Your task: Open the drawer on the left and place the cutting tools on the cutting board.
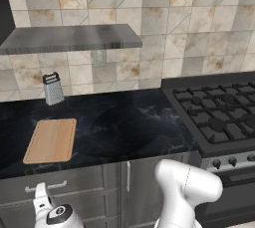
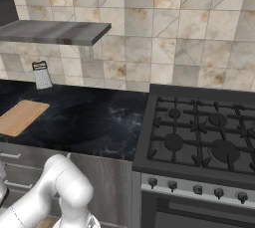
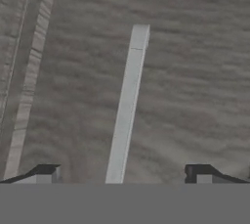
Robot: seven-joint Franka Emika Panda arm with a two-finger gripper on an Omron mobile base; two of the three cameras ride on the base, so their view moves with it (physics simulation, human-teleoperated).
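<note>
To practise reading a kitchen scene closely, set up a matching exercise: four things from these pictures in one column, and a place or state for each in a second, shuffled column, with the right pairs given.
Things:
1. cutting board
2. box grater
3. drawer
4. fingers

Places or states:
A. spread wide, either side of the silver bar handle
B. standing upright by the tiled wall
C. shut, below the black counter
D. lying flat and bare on the counter

Pairs: 1-D, 2-B, 3-C, 4-A
</note>
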